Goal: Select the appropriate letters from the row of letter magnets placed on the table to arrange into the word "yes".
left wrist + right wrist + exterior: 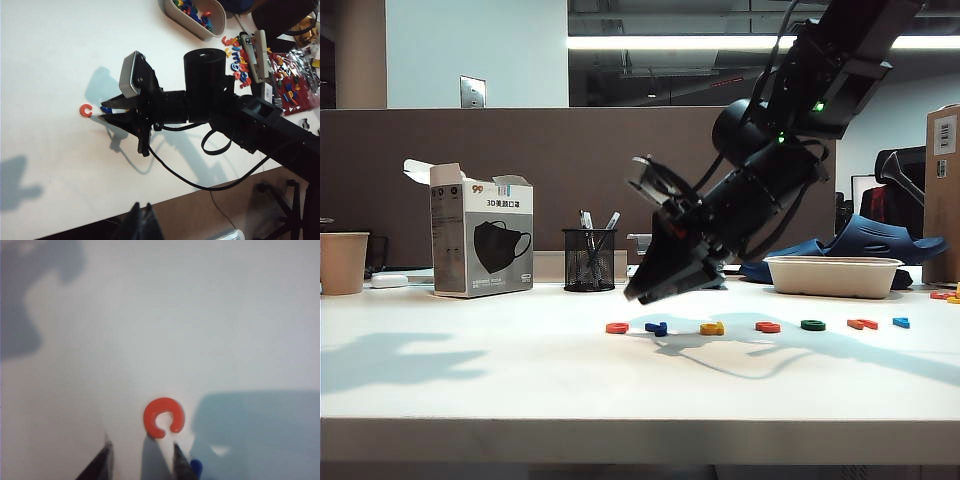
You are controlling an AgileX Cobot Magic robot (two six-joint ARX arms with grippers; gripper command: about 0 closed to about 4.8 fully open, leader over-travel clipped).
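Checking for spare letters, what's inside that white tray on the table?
The left wrist view shows the white tray holding mixed coloured letter magnets. Which letters cannot be told, and the frame edge cuts off part of it.

Bright, even overhead lighting from a ceiling light strip [720, 42]; the white table [470, 370] shows soft grey shadows of the arms; the right wrist view is blurred and soft-focused; the exterior background is dim.
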